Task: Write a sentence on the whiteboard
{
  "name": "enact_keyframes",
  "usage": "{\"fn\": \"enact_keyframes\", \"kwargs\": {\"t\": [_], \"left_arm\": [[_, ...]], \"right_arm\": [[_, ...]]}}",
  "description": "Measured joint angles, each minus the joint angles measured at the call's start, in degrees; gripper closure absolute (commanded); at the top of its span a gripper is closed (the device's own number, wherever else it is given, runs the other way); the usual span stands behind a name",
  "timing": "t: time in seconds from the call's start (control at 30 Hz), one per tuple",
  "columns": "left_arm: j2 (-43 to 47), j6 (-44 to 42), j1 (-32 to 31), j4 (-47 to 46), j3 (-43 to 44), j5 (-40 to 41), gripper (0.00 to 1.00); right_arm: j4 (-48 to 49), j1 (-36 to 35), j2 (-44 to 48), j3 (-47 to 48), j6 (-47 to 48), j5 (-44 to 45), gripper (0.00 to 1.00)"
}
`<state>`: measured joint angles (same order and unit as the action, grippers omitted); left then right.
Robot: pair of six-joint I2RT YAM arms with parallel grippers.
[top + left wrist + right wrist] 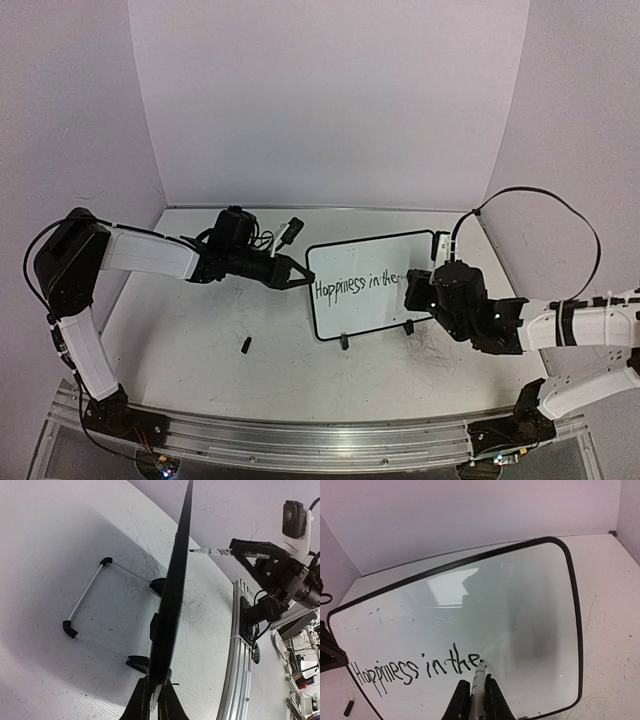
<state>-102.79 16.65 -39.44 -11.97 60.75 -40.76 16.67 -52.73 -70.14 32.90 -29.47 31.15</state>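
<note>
Right gripper (478, 692): jaws narrow, pinched on a marker (480, 676) that sticks out past the fingertips. The marker's tip touches the face of the whiteboard (520, 605) just right of the last written letter, about halfway up the board. The right arm comes in from the near right.

Left gripper (156, 696): jaws clamped tight on the whiteboard's left edge, one finger on each face. In the left wrist view the board is seen edge-on as a thin dark blade rising from between the fingers. The left arm reaches across from the near left.

The whiteboard stands at mid-table, a little right of centre, on its two black feet (343, 342), face tilted up toward the near side. Behind it a thin wire prop with black corner pieces (85, 592) lies on the tabletop.

The sentence (415, 671) runs in one row across the left and middle of the board and reads "Happiness in the". The board is blank to the right of the tip and above the row.

A small black cap-like piece (245, 345) lies on the table (180, 340), left of the board and nearer, apart from both grippers.
</note>
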Motion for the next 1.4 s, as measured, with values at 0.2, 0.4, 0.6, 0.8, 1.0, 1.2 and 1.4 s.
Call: {"fn": "enact_keyframes", "kwargs": {"t": [0.2,0.4,0.6,0.8,1.0,1.2,1.4], "left_arm": [[0.01,-0.07,0.0,0.02,0.0,0.01,1.0],[0.14,-0.16,-0.06,0.1,0.0,0.15,1.0],[0.31,-0.16,-0.18,0.21,0.0,0.42,1.0],[0.45,-0.21,-0.29,0.51,0.0,0.49,1.0],[0.54,-0.21,-0.33,0.55,0.0,0.54,1.0],[0.54,-0.21,-0.37,0.56,0.0,0.58,1.0],[0.54,-0.21,-0.37,0.57,-0.02,0.58,1.0]], "right_arm": [[0.83,0.53,5.3,-0.78,2.27,-2.4,1.0],[0.72,0.68,6.26,-2.12,3.43,-4.37,1.0],[0.19,0.68,6.26,-2.18,4.25,-5.43,1.0],[-0.11,0.68,6.15,-2.18,4.68,-6.04,1.0],[-0.21,0.94,5.55,-2.18,5.42,-6.31,1.0],[-0.43,1.87,4.95,-2.18,6.78,-6.62,1.0],[-0.31,3.02,4.95,-2.18,6.92,-6.9,1.0]]}}
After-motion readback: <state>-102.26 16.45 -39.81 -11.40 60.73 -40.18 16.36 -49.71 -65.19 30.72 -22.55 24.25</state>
